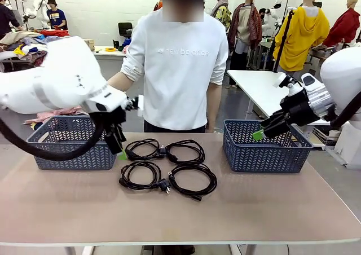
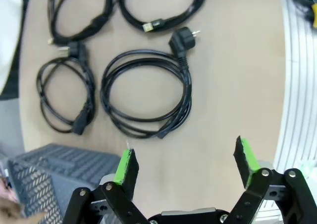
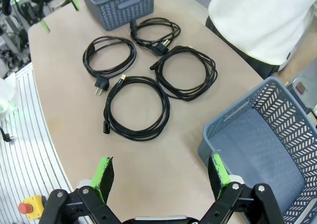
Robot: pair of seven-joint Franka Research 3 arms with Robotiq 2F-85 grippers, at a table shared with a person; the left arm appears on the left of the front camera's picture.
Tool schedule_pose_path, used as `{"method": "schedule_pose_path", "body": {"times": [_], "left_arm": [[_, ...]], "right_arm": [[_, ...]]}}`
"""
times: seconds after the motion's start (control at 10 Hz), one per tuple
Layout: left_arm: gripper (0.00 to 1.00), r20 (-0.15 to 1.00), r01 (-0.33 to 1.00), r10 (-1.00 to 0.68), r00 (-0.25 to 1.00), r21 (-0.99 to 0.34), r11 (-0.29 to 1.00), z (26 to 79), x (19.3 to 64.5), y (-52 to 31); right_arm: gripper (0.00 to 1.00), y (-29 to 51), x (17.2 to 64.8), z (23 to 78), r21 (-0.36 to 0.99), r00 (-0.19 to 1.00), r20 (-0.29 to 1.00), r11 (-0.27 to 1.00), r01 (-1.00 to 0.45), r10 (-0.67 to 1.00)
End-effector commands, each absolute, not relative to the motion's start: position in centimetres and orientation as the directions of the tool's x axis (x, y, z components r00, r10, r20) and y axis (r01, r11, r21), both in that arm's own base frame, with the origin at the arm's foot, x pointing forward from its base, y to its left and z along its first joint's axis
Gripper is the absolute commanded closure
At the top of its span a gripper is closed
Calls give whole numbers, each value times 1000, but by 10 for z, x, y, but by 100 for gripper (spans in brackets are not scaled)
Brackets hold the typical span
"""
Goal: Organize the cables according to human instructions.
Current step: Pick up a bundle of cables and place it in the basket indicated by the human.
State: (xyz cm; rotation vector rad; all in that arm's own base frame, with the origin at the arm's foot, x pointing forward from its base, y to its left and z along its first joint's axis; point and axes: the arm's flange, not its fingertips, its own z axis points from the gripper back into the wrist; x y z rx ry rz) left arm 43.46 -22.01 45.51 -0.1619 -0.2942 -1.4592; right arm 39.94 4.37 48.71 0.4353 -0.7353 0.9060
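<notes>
bench (image 1: 237,210) under both pairs of fingers | left basket (image 1: 67,153) just beside the left fingers (image 2: 126,168); right basket (image 1: 271,156) below the right fingers (image 3: 105,173) | four coiled black cables (image 1: 163,151) flat on the bench between the two pairs, nearest coil just ahead of the left fingers | both pairs spread wide, holding nothing

Four cables (image 1: 169,179) lie clustered two-by-two mid-table (image 1: 254,204), neighbours apparently touching; left basket (image 1: 73,153) at their 9 o'clock, right basket (image 1: 265,153) at 3, person (image 1: 180,69) at 12.
</notes>
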Motion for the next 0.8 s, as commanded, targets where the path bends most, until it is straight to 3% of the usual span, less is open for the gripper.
{"method": "schedule_pose_path", "body": {"times": [0.0,0.2,0.5,0.7], "left_arm": [[0,209,996,-977,46,70,62,442,444,-236],[0,152,997,-988,3,76,15,412,446,-250],[0,175,997,-983,45,51,55,396,446,-254],[0,169,999,-986,-8,50,0,394,444,-254]], "right_arm": [[0,43,404,485,30,375,751,539,-842,544],[0,43,404,485,30,375,751,539,-842,544],[0,43,404,485,30,375,751,539,-842,544],[0,43,404,485,30,375,751,539,-842,544]]}}
